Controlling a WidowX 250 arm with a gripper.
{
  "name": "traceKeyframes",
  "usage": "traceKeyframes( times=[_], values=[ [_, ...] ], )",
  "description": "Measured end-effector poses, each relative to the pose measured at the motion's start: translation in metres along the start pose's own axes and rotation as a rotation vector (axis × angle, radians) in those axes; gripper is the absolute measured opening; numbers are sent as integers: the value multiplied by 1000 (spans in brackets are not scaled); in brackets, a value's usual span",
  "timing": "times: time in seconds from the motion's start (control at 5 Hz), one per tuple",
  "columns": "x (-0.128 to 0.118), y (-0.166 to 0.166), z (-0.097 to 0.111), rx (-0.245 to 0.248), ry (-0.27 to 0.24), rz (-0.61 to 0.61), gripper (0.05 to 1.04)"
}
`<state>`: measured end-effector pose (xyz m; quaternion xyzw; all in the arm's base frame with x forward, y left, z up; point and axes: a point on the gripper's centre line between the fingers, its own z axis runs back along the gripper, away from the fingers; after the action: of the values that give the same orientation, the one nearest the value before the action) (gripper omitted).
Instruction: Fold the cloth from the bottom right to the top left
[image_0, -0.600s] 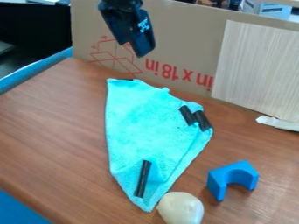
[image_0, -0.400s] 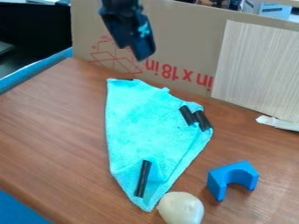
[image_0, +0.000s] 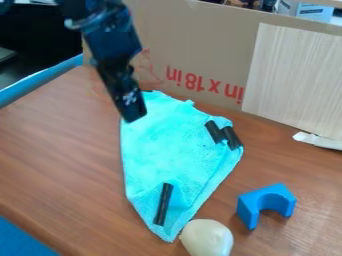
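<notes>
wood-grain tabletop (image_0: 60, 155), fuzzy turquoise cloth (image_0: 170, 155), arched blue block (image_0: 266, 190), hand (image_0: 135, 118) spread or closed, can't tell

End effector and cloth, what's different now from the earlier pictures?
The end effector moved down and toward the picture's left, and is now over the cloth's upper-left edge. No grasp or release is evident. The cloth, the three black pieces on it, the blue block and the whitish rounded object stayed put.
</notes>
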<state>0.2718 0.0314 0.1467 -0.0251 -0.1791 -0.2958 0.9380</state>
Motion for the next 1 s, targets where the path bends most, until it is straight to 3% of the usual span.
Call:
traceKeyframes(
  times=[0.4,0.6,1.0],
  values=[
    [-30,-39,-17,220,-48,134,999],
    [-32,-49,-31,259,-71,190,1000],
    [-28,-60,-55,275,-149,275,999]
  ],
)
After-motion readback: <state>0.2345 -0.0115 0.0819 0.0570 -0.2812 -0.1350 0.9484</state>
